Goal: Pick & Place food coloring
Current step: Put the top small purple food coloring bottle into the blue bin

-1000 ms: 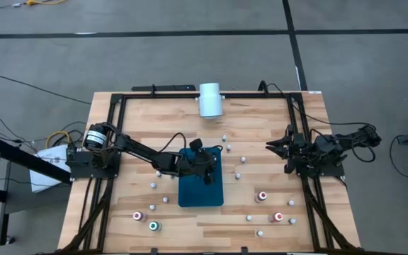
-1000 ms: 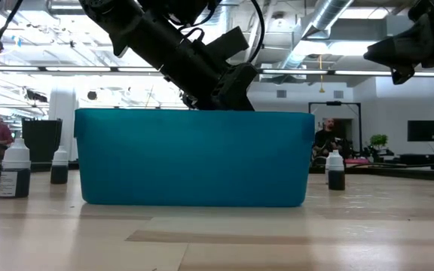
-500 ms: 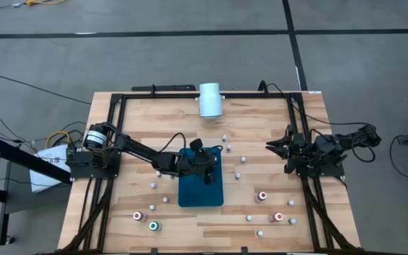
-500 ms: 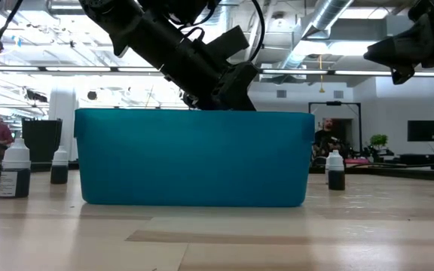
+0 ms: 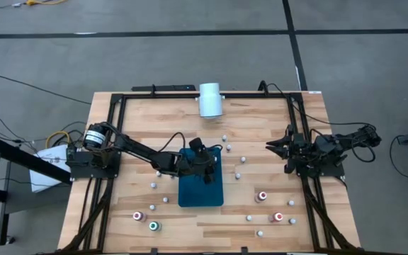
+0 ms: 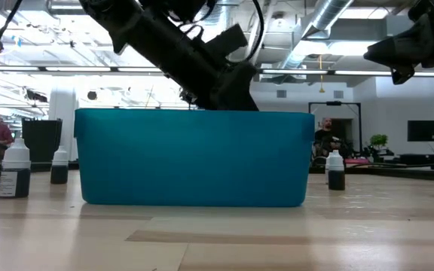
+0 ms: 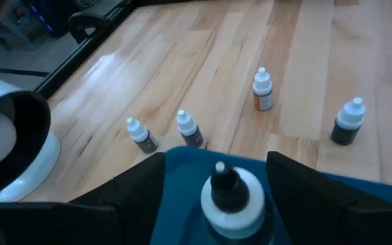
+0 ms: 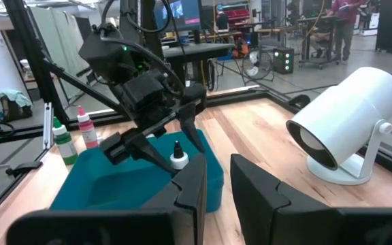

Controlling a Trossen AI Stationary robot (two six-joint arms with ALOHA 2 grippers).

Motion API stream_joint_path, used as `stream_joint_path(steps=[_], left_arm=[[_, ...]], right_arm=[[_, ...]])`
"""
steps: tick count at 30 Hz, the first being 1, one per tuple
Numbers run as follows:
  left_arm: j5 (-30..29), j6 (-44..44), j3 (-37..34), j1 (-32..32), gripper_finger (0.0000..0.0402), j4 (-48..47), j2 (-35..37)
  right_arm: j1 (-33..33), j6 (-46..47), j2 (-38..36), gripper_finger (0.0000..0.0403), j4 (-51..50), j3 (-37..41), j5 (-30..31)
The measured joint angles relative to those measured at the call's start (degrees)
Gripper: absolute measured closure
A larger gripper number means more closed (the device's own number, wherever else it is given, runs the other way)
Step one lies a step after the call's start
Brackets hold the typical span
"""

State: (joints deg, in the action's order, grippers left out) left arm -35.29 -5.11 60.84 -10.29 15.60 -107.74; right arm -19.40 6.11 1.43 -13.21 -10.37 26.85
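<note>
My left gripper hovers open over the far end of the teal tray. One food coloring bottle, white with a black tip, stands upright between its fingers with a gap on each side; in the right wrist view this bottle has its lower part hidden inside the tray. Other food coloring bottles stand on the wood around the tray, among them a red-topped one and a green-topped one. My right gripper waits slightly open at the table's right side.
A large white cylinder lies at the table's far edge, beyond the tray. Small bottles stand just past the tray's far end. In the low view the tray's wall hides its inside. People show in the room behind.
My left gripper has opened above the tray while its arm has kept in place.
</note>
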Motion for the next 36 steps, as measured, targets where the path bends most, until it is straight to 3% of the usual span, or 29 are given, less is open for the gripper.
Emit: stream_joint_path(steps=[9,17,24,29,36], left_arm=[[-0.1,0.2,0.0,-1.3,0.0149,-3.5,9.0],[-0.1,2.9,0.0,-2.9,0.0149,-5.4,17.1],[-0.3,0.8,0.0,-5.3,0.0149,-13.5,27.4],[-3.6,-1.2,0.0,-8.4,0.0149,-20.1,34.8],[-6.9,-6.1,0.0,-13.2,0.0149,-30.8,41.3]], right_arm=[[0.0,0.0,0.0,0.0344,0.4,0.0,0.0],[0.0,0.0,0.0,0.0344,6.5,0.0,0.1],[0.0,2.7,0.1,0.0344,7.5,0.0,0.1],[0.0,2.9,0.8,0.0344,9.3,-0.7,0.6],[0.0,2.4,7.9,0.0344,9.4,-7.0,2.0]])
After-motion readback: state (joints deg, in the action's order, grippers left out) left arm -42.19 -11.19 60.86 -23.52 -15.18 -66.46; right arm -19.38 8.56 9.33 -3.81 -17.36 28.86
